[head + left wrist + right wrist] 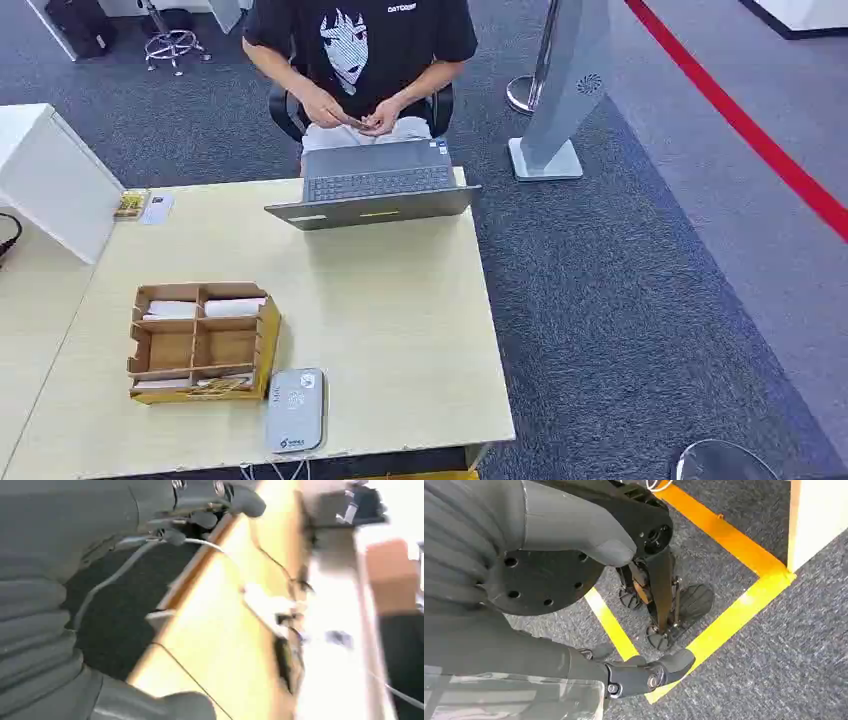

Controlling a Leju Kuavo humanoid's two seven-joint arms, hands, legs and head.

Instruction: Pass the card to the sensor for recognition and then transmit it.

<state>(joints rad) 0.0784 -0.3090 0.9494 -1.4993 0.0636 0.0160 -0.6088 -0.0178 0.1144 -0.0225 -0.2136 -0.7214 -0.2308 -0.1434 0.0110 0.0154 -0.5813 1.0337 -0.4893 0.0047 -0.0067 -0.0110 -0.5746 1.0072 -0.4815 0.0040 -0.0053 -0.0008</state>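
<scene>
A wooden organizer box (268, 335) stands on the pale table (400, 330) at its front left, with white cards (235, 307) lying in its far compartments and more cards (205, 383) in the near ones. The grey card sensor (295, 410) lies flat just to the right of the box, by the table's front edge. My left hand (150, 540) hangs beside the table's edge, fingers apart and holding nothing; that view is blurred. My right hand (589, 605) hangs low over the carpet with its fingers (649, 675) spread and nothing in them.
A person sits behind an open laptop (372, 190) at the table's far edge, both hands busy with a small item. A white cabinet (50, 180) stands at left, a grey stand (560, 90) at right. Yellow floor tape (734, 615) runs under my right hand.
</scene>
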